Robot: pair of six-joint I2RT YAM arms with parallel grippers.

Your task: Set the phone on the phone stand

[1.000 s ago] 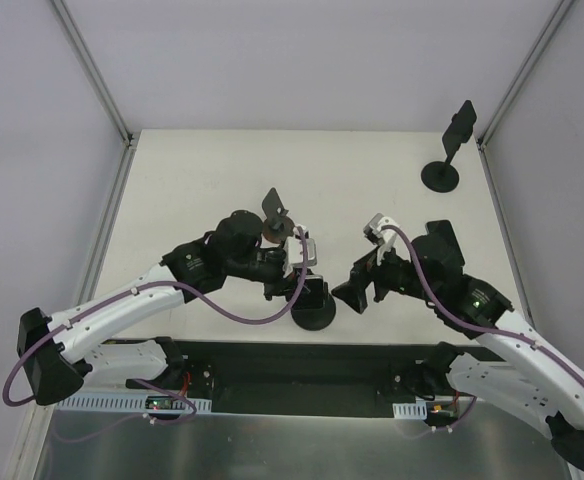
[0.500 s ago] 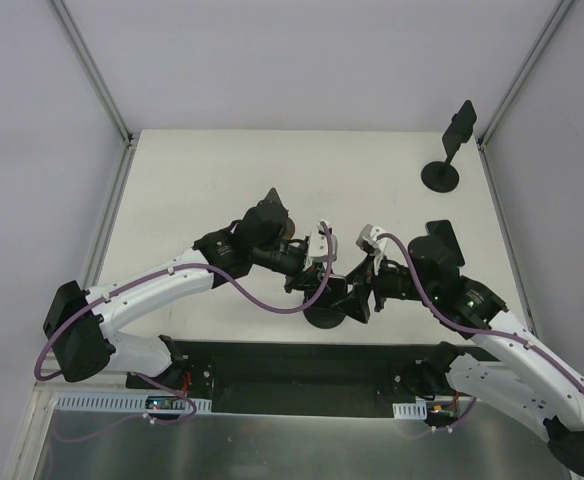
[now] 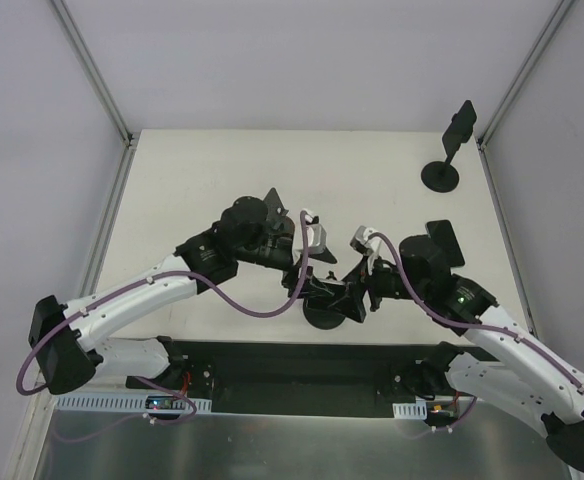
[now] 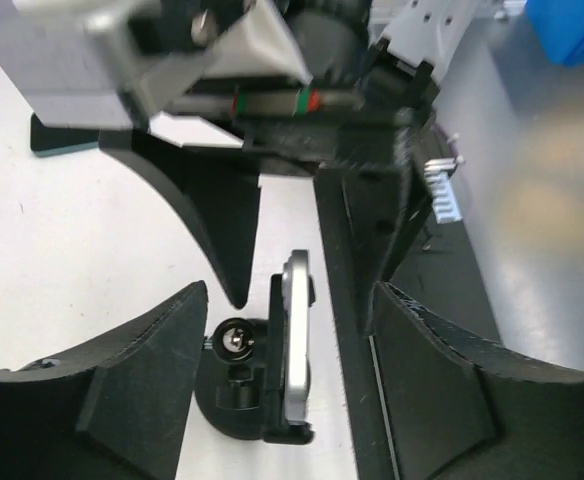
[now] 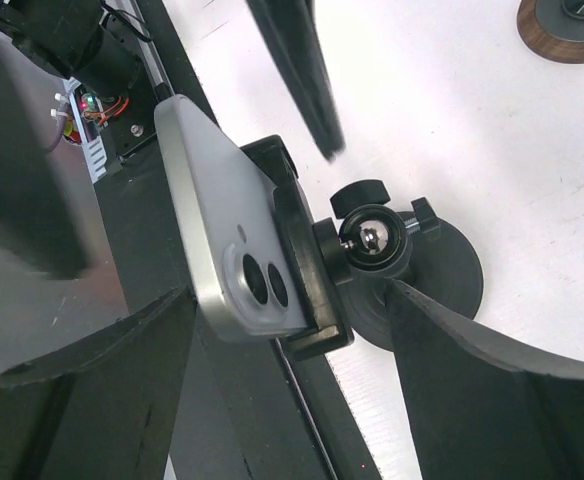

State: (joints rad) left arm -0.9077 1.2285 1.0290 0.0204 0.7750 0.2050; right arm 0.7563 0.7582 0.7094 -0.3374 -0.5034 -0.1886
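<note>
The silver phone sits upright in the black cradle of the phone stand, camera lenses facing my right wrist. In the left wrist view the phone shows edge-on against the stand. My left gripper is open and hangs over it, both fingers apart from it. My right gripper is open too and straddles phone and cradle, one finger close beside the phone's face. From above, the stand's round base lies between both grippers near the table's front edge.
A second black stand with a raised plate is at the back right corner. A dark plate on a brown-rimmed round base stands behind my left arm. A black strip runs along the table's near edge.
My left gripper has opened and let go of the phone, which stays in the cradle, and that arm has drawn back a little. My right gripper moved in around the stand.
</note>
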